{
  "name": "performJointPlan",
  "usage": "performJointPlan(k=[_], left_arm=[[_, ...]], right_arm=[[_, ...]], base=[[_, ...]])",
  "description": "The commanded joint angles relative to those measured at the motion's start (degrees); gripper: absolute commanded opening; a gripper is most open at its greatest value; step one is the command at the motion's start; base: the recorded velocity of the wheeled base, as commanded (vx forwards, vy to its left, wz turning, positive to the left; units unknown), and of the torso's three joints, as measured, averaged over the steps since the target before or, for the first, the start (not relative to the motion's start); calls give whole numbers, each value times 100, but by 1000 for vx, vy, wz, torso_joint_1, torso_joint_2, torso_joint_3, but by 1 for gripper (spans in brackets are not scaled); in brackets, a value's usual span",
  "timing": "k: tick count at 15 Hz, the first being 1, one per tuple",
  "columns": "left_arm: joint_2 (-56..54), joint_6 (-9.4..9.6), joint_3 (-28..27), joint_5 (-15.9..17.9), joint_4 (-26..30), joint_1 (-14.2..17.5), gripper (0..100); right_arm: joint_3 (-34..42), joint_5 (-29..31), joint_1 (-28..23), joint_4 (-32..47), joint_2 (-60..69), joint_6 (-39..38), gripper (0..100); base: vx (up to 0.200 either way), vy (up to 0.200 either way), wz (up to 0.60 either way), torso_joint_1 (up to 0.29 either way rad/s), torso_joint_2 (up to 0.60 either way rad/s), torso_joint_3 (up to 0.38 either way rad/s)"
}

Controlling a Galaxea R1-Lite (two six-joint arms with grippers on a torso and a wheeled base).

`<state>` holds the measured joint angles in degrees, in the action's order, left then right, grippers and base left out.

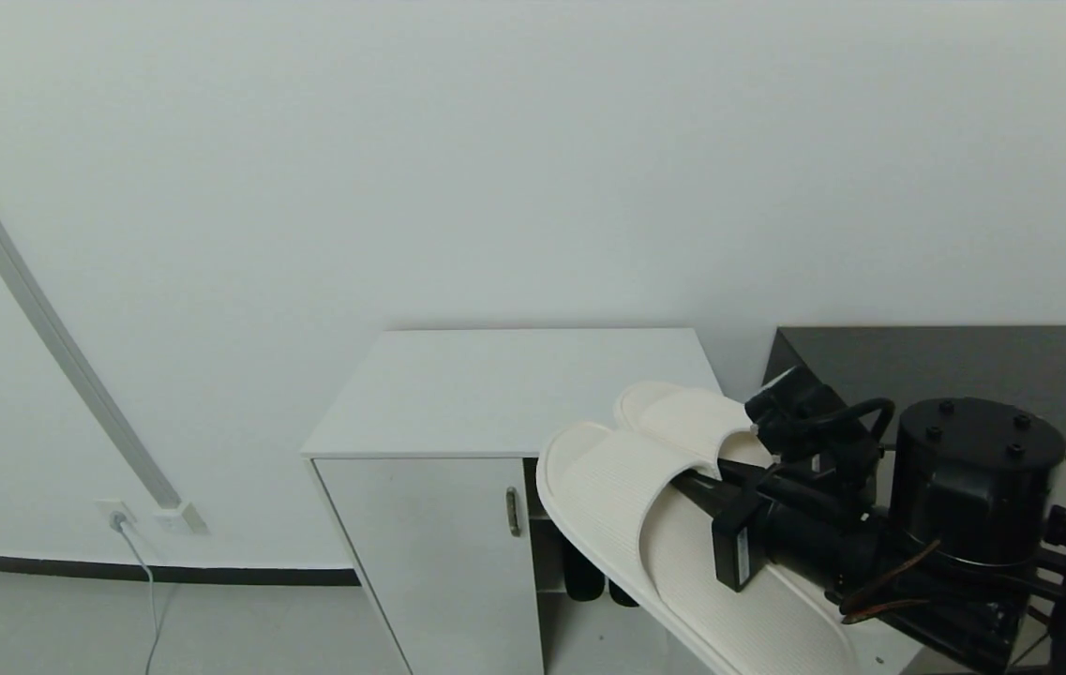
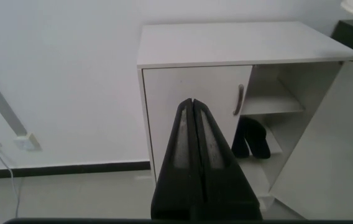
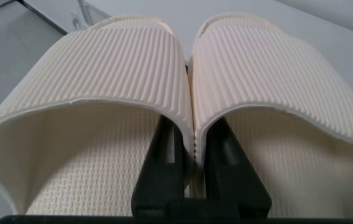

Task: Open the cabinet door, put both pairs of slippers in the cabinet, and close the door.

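White ribbed slippers (image 1: pixel 631 497) hung as a pair in the right gripper (image 3: pixel 192 158), whose fingers were clamped on the two inner side walls, pressed together. The pair was in the air just before the open right side of the cabinet (image 1: pixel 504 394), toes toward it and not yet inside. The right door (image 2: pixel 329 149) stood swung wide, and the left door (image 1: pixel 429 553) was shut. A black pair (image 2: pixel 251 138), apparently the other slippers, already lay on the lower shelf (image 2: pixel 275 144) inside. The left gripper (image 2: pixel 192 109) faced the cabinet front with its fingers together and nothing between them. By this, the opening was done and one pair was stowed, with the white pair on its way. Left to do: set it on a shelf, let go, draw the arm out and close the right door.
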<state>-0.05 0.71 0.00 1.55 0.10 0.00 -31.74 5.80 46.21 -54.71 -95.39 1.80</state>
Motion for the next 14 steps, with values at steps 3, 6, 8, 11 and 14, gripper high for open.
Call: performJointPlan(k=[3, 6, 8, 11, 14], left_arm=[[5, 0, 0, 3, -1, 0, 0], [5, 0, 0, -5, -1, 0, 0], [5, -9, 0, -5, -1, 0, 0], [5, -9, 0, -5, -1, 9, 0], [5, -9, 0, -5, -1, 0, 0]], right_arm=[[10, 0, 2, -4, 3, 4, 0], [37, 0, 2, -4, 3, 4, 0], [89, -9, 2, -13, 3, 118, 0], [125, -18, 2, -13, -6, 180, 0], [133, -18, 2, -13, -6, 180, 0]], base=[[0, 0, 0, 0, 0, 0], [0, 0, 0, 0, 0, 0], [0, 0, 0, 0, 0, 0], [0, 0, 0, 0, 0, 0], [0, 0, 0, 0, 0, 0]])
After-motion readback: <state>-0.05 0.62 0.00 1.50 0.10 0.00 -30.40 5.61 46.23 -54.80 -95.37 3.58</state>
